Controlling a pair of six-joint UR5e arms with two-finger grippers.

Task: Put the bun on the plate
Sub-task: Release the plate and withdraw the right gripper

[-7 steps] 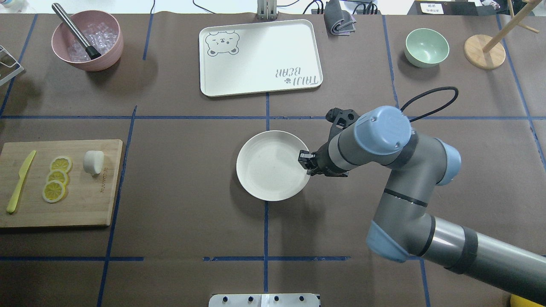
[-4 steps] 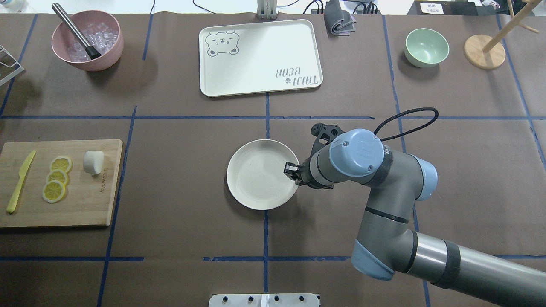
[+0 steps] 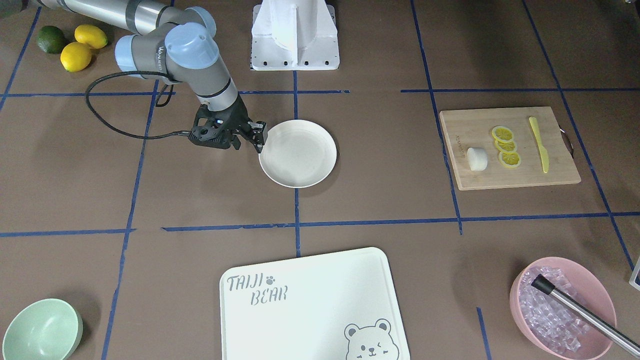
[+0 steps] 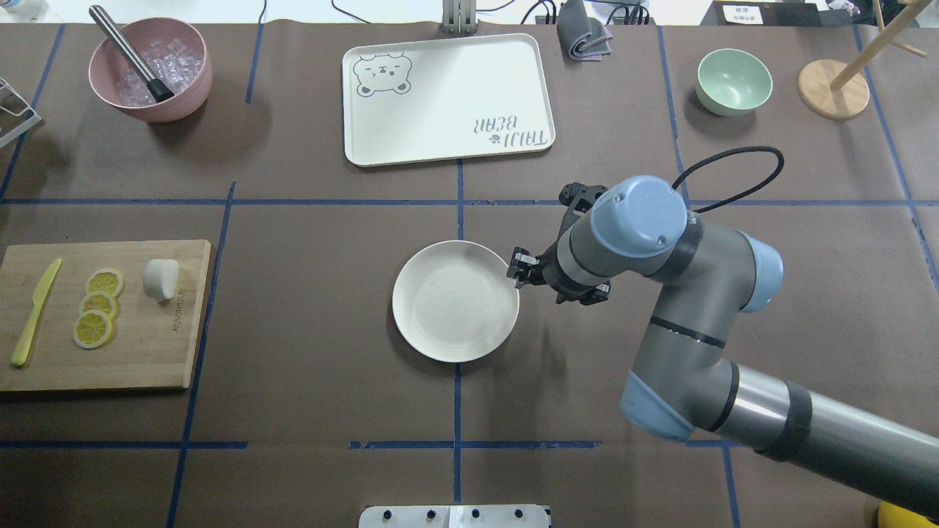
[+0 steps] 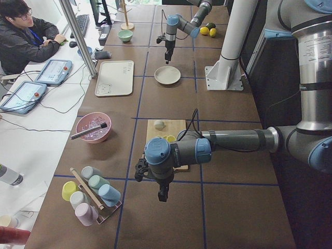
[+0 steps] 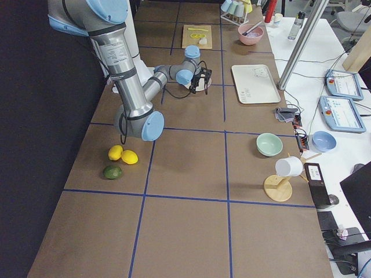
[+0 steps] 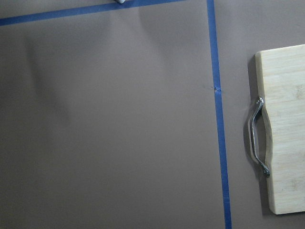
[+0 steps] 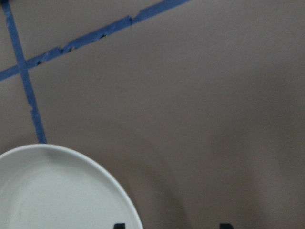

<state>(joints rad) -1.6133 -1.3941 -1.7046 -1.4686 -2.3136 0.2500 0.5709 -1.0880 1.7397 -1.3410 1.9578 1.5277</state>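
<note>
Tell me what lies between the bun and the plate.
In the overhead view, only the cutting board edge, one blue tape line and bare brown table covering lie between the bun and the plate; nothing else.

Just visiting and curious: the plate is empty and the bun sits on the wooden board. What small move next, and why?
Probably the left gripper should swing over the bun: it hangs just off the cutting board's end, nearest it, while the plate lies empty and the right gripper stands open at its rim.
</note>
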